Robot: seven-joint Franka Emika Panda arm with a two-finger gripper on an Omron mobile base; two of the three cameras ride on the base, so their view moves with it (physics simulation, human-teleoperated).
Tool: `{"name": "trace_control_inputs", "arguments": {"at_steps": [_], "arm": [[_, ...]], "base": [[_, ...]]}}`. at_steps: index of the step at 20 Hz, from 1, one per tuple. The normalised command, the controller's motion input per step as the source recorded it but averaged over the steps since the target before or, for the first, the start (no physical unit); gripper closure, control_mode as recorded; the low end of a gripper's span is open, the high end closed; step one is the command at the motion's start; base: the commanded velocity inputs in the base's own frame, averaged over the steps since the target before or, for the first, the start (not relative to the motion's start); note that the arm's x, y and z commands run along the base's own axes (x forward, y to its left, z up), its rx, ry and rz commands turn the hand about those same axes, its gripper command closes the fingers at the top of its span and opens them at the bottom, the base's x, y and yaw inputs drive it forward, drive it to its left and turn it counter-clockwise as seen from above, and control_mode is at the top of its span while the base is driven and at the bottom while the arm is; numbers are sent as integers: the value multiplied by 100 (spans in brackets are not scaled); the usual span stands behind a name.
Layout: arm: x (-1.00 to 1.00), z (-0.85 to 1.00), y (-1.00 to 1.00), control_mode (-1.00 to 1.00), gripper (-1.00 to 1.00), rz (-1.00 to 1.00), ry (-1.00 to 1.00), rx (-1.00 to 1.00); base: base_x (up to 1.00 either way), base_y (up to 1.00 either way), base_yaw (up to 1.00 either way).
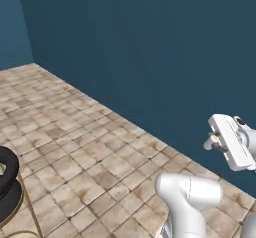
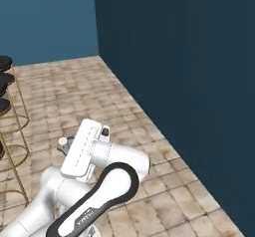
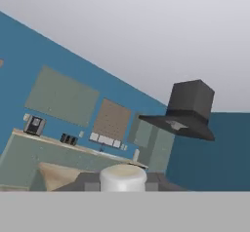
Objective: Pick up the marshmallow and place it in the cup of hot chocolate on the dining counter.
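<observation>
My pincer (image 3: 123,186) is closed on the marshmallow (image 3: 123,177), the white lump sitting between its tips in the hand view. I judge the carry underway; next I must swing toward the dining surface and find the cup, with stools (image 2: 4,81) nearby

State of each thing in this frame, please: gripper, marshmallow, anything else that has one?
gripper: shut on the marshmallow, raised above the floor
marshmallow: held between the fingertips, not yet in a cup
stools: upright on the tiled floor, seats bare
</observation>
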Motion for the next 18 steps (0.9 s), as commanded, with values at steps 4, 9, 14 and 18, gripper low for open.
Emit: {"name": "trace_control_inputs", "arguments": {"at_steps": [4, 9, 14, 18], "arm": [[0, 0, 0, 100, 100, 0, 0, 0], [0, 0, 0, 100, 100, 0, 0, 0], [0, 0, 0, 100, 100, 0, 0, 0], [0, 0, 0, 100, 100, 0, 0, 0]], "base": [[100, -35, 57], [100, -39, 57], [100, -41, 55], [100, -41, 54]]}}
